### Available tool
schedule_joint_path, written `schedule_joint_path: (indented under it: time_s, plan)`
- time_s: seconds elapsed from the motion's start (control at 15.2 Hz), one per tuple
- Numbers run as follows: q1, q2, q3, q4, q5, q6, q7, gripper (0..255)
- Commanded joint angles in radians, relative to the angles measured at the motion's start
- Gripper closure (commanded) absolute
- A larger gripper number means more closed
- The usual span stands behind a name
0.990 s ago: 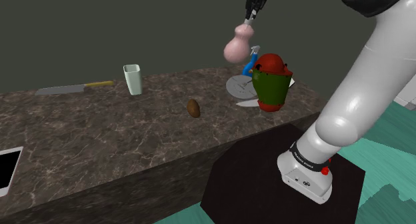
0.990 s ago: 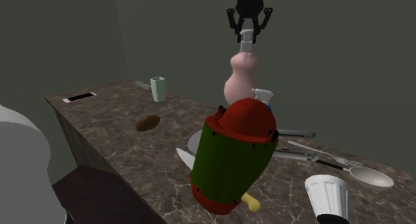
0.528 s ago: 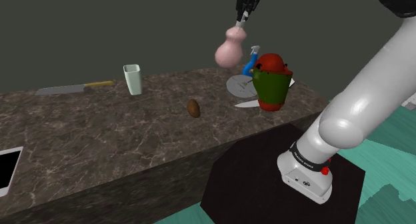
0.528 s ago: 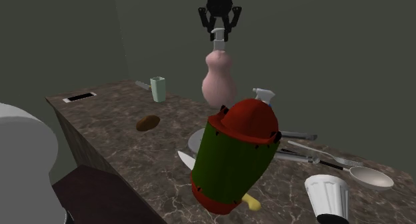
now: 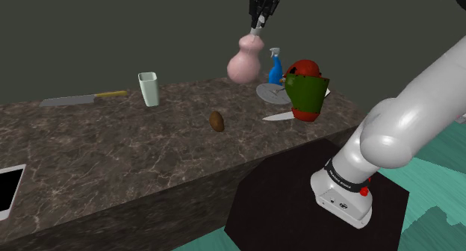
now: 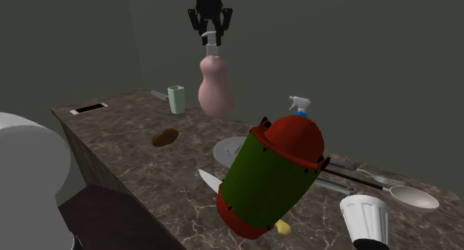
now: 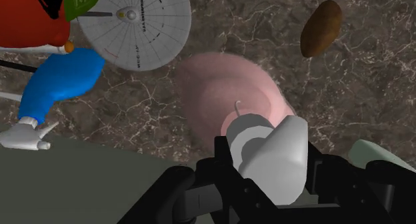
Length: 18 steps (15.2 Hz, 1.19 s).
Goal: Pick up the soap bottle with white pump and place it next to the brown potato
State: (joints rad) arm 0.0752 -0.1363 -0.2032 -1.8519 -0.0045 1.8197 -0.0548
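Shoulder view: the gripper (image 5: 258, 24) holds the pink soap bottle (image 5: 245, 63) by its white pump, lifted over the far side of the stone counter (image 5: 112, 145), well apart from the brown potato (image 5: 216, 121). Second exterior view: the bottle hangs upright between a cup (image 6: 175, 99) and a spray bottle (image 6: 300, 104). Wrist view: both fingers (image 7: 223, 164) clasp the pump, with a grey plate (image 7: 135, 23) on the counter below.
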Motion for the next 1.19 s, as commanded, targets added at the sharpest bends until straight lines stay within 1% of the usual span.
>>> schedule_joint_path:
  time_s: [0.0,0.26,0.59,1.12]
  plan:
    - [0.02,-0.028,0.029,-0.033,-0.007,0.007,0.053,255]
    - [0.059,-0.053,0.089,-0.061,-0.01,0.011,0.152,255]
    - [0.108,-0.06,0.164,-0.07,-0.01,0.011,0.275,255]
    - [0.187,-0.02,0.28,-0.025,-0.01,0.004,0.47,255]
